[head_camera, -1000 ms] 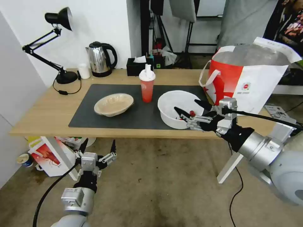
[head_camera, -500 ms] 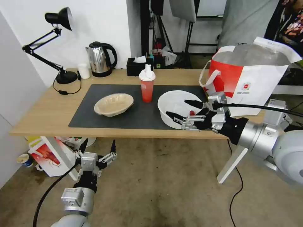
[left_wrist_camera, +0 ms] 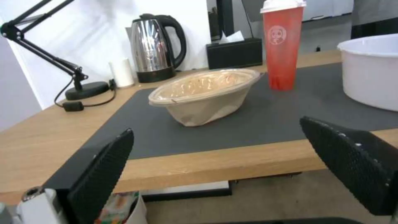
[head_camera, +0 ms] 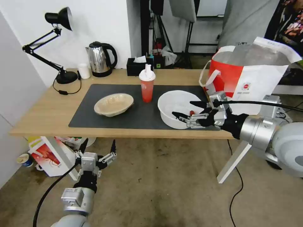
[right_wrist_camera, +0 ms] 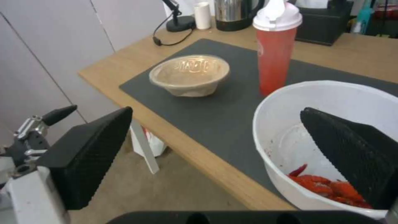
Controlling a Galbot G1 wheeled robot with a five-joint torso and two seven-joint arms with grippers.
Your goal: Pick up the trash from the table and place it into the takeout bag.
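right end effector: spread wide at the near-right rim of the white bowl; from my feed one finger sits over the bowl's inside, the other hangs outside the near wall, rim between them. Nothing pinched yet.
white bowl: on the dark mat, red scraps in the bottom. Lies at 10 o'clock from my right wrist, touching distance.
key relation: rim wall runs across the gap between the fingers, so I judge a straight close grabs it.
takeout bag: at 2 o'clock from the bowl, mouth open upward, just beside it on the table.
red cup, beige bowl: at 9 to 10 o'clock of the white bowl, well apart from either arm.
left end effector: spread, parked in front of the near table edge, a little above the table top, empty.
nearer arm: right.
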